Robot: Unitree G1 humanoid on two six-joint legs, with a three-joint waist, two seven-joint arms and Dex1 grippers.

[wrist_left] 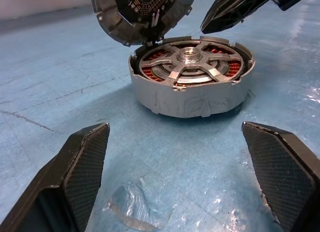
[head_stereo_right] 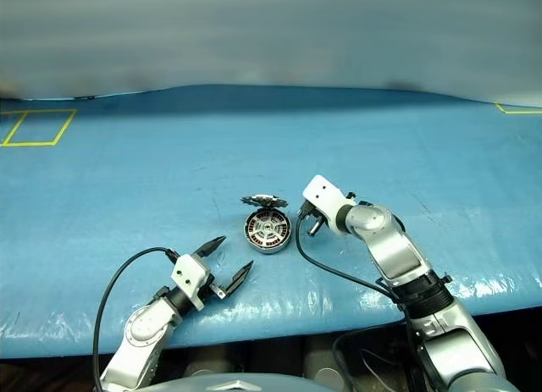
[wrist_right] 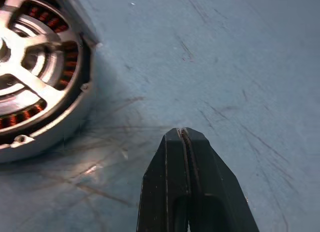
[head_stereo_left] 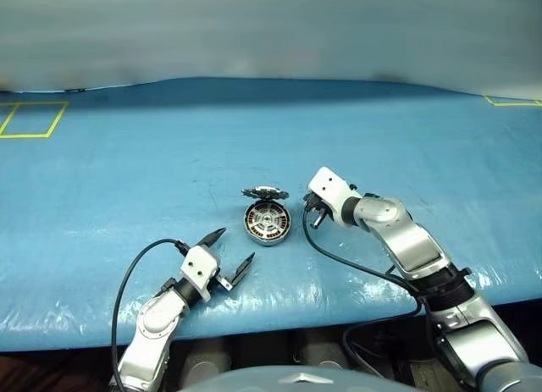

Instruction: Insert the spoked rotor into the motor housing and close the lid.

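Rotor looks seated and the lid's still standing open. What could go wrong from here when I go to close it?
1. The right gripper is shut beside the motor housing, near the open lid. A push on the lid from the side may slide the housing across the blue table cover instead of folding the lid down.
2. The left gripper is open and short of the housing, so nothing braces it.
3. If the spoked rotor sits slightly proud, the lid could jam.

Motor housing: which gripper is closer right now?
Right. The right gripper, shut, sits just beside the motor housing; the left gripper, open, hangs nearer the table's front edge.
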